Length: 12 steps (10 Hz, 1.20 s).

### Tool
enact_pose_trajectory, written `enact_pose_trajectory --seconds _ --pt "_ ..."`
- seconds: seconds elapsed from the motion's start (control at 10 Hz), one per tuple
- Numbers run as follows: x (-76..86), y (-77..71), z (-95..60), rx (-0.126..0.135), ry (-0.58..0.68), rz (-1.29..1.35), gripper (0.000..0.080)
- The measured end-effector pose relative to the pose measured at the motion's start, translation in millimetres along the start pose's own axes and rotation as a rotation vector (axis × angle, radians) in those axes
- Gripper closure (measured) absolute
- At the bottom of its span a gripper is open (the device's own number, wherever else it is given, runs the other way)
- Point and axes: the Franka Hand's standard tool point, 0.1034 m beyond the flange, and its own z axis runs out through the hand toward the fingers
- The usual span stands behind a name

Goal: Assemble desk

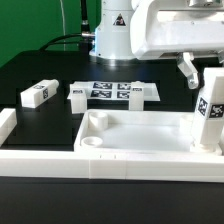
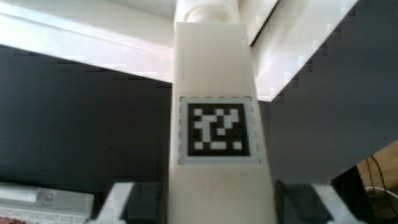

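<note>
A black table (image 1: 50, 72), green backdrop (image 1: 25, 25) behind, holds a white desk top (image 1: 130, 135). The gripper (image 2: 208, 205) straddles an upright leg (image 1: 210, 110); grip unclear.

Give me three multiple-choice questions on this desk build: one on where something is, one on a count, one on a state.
1. Where is the lying leg?
A. On the black table, on the exterior view's left of the marker board
B. On the floor
C. On top of the marker board

2. How many legs show in the exterior view?
A. One
B. Two
C. Four

3. One leg, at the desk top corner on the exterior view's right, is:
A. Upright
B. Lying flat
C. Leaning far over

Answers: 1 A, it rests on the table beside the board; 2 C, one at the gripper and three others; 3 A, its long side runs vertically.
</note>
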Motion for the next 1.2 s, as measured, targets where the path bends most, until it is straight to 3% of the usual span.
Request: enact_pose_trajectory --seconds 0.2,0.3,0.4,0.6,0.7,1.2 --pt "1.0 -0.4 0.1 -0.001 0.009 0.000 0.0511" --pt "0.9 -0.4 0.2 -0.001 0.008 0.000 0.0431" --pt "0.9 -0.3 0.2 -0.001 0.008 0.001 0.0431" --pt "2.0 -2.4 -0.7 0.000 0.005 0.004 0.0181" --pt "7.3 -8.0 -4.3 0.003 0.007 0.006 0.0181" --pt "24.8 -1.9 -22.1 -0.002 0.009 0.000 0.0150"
